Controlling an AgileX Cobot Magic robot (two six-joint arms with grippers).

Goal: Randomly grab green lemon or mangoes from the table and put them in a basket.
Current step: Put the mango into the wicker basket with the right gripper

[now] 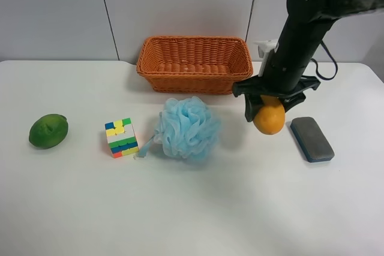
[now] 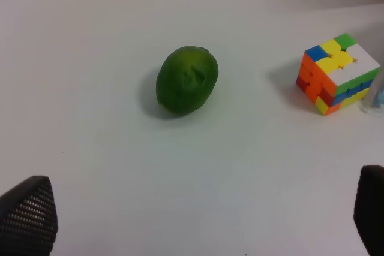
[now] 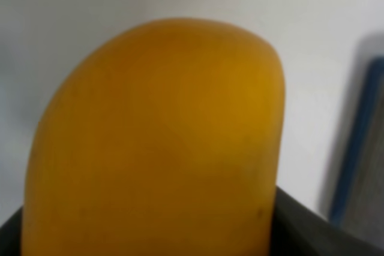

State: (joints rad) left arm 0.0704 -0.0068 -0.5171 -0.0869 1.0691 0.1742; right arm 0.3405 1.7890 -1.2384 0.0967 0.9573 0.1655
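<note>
My right gripper is shut on the orange-yellow mango and holds it above the white table, just in front of the right end of the orange-brown wicker basket. The mango fills the right wrist view. The green lemon lies on the table at the far left of the exterior view. In the left wrist view the lemon lies ahead of my open, empty left gripper, well apart from its fingertips. The left arm is out of the exterior view.
A multicoloured puzzle cube and a light blue mesh bath sponge sit in front of the basket. A grey-blue eraser block lies to the right of the held mango. The cube also shows in the left wrist view.
</note>
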